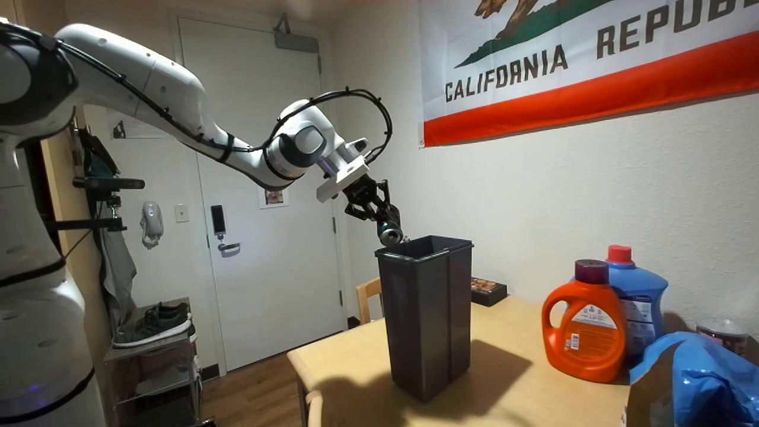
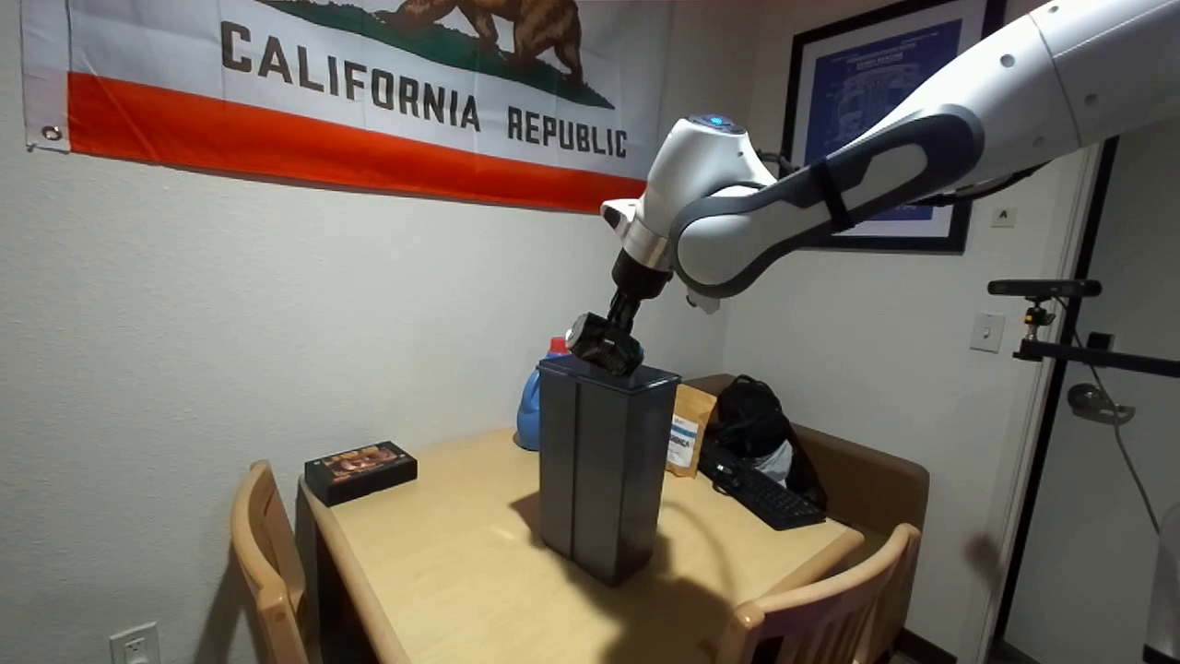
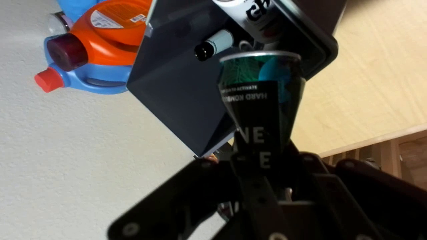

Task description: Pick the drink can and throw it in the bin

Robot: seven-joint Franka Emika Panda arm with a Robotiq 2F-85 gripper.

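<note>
Can (image 3: 255, 80), dark with a green end and pale lettering, hangs tilted at the mouth of the bin (image 1: 418, 320), one end angled down over it. The gripper (image 3: 265, 151) has firm hold of it, its fingers pressed to the sides (whether the can brushes the rim, I cannot tell). Within the bin, the wrist view shows a white can (image 3: 253, 20) and a small pale tube (image 3: 223, 40) with a dark end. The bin stands upright on the table (image 1: 510, 330), well in from the edges. By the table's wall-side edge stand an orange bottle (image 1: 584, 341) and a blue bottle (image 1: 643, 284), just beside each other, with a blue bag (image 1: 711, 379) near them. In an exterior view a black box (image 2: 359, 473) lies at the corner where that edge meets the one with a chair (image 2: 267, 553). By the edge opposite the box are a pouch (image 2: 696, 410), a backpack (image 2: 751, 415) and a keyboard (image 2: 767, 493), the last pointing toward the corner near a second chair (image 2: 843, 586). Above the wall-side edge hangs a flag (image 2: 369, 111) reading "CALIFORNIA REPUBLIC", and the arm (image 1: 142, 83) slants down to the gripper from beyond the table.
</note>
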